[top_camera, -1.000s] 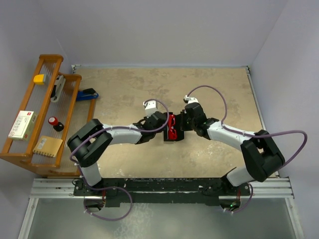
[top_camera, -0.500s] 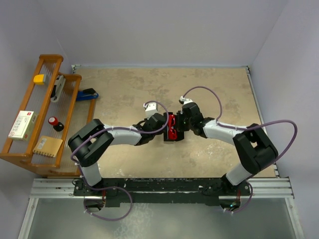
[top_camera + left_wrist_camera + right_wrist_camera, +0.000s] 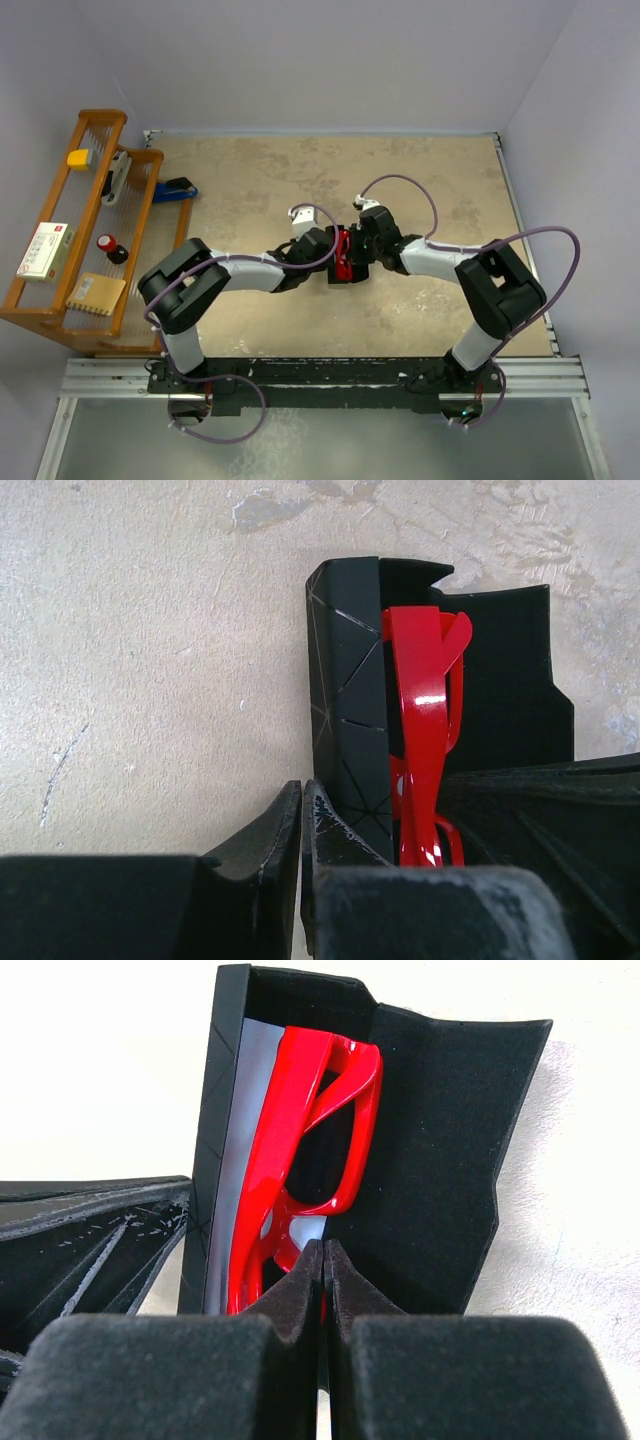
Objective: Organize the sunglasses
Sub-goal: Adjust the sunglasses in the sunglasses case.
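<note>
The red sunglasses (image 3: 345, 254) stand on edge inside the open black case (image 3: 352, 276) at the middle of the table. They also show in the left wrist view (image 3: 420, 720) and the right wrist view (image 3: 290, 1150). My left gripper (image 3: 327, 255) is shut and pressed beside the case's left wall (image 3: 345, 690), with nothing seen between its fingertips (image 3: 275, 825). My right gripper (image 3: 363, 250) reaches in from the right. It is shut at the lower end of the frame, with a sliver of red between its pads (image 3: 300, 1285). The case flap (image 3: 440, 1140) stands open to the right.
A wooden rack (image 3: 75, 300) stands at the left table edge, holding a white box (image 3: 45, 250), a yellow piece (image 3: 77, 158) and small items. A blue object (image 3: 176, 189) lies beside it. A pale lining shows inside the case (image 3: 232, 1110).
My right arm has folded in leftward, bringing its gripper closer onto the case and glasses. The left arm and the case have barely moved.
</note>
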`<state>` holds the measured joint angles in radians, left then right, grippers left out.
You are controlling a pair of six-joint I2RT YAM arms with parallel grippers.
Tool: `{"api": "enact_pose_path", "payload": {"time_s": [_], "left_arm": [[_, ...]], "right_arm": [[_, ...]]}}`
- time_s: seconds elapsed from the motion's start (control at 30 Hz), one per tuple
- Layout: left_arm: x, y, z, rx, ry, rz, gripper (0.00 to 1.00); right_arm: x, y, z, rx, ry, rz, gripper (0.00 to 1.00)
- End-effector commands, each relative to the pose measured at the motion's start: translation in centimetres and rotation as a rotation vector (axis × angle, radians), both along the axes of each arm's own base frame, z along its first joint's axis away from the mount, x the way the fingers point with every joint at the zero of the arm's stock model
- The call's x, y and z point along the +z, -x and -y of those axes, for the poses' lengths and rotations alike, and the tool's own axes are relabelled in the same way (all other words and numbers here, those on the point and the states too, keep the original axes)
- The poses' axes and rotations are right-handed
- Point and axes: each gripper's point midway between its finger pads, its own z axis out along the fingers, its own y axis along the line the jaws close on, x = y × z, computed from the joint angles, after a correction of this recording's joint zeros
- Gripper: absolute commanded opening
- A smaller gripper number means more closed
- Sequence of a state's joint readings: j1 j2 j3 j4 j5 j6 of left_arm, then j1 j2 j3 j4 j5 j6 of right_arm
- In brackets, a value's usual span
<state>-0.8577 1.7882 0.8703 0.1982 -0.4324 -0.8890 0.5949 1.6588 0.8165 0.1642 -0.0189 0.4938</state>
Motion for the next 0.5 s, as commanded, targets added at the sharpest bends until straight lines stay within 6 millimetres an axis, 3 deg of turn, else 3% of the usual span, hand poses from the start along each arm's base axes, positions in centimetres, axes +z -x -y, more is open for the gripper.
{"api": "enact_pose_path", "payload": {"time_s": [0.0, 0.47], "left_arm": [[0.4, -0.4, 0.6, 0.006, 0.043, 0.016, 0.0], [0.1, -0.3, 1.1, -0.009, 0.05, 0.007, 0.0]], "right_arm": [[1.1, -1.0, -1.5, 0.026, -0.029, 0.039, 0.0], [0.8, -0.7, -3.5, 0.066, -0.021, 0.039, 0.0]]}}
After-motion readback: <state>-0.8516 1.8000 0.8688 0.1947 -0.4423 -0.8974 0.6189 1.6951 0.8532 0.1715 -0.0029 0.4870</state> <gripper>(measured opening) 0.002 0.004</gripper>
